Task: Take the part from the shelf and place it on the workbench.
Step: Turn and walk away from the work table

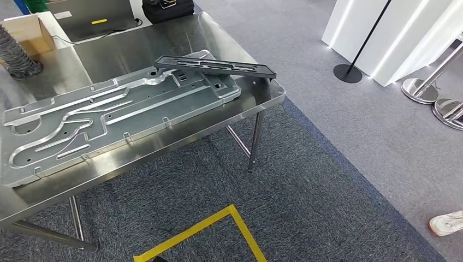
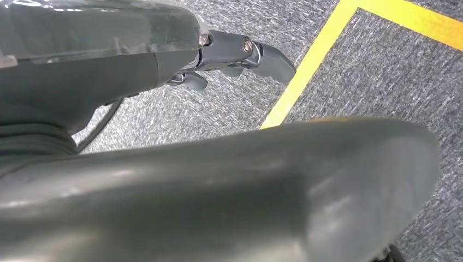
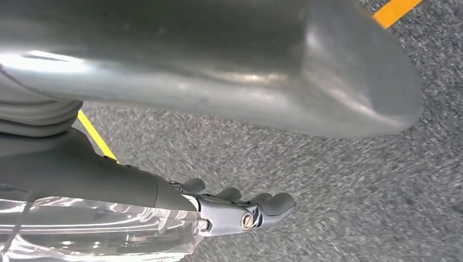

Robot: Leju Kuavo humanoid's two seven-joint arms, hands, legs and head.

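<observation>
Both hands hang over the carpet holding nothing: left hand and right hand each have fingers loosely extended, touching no object. On the workbench, a large silver panel lies flat; the dark part rests on the panel's far right end, overhanging toward the right edge. Risk, as judged: with so little support, a knock or table shake could tip it to the floor.

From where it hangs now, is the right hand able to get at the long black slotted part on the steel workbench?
Probably not yet. The right hand hangs empty over grey carpet, and the long black slotted part lies at the steel workbench's near right corner. Nothing blocks it; the arm must lift.
</observation>
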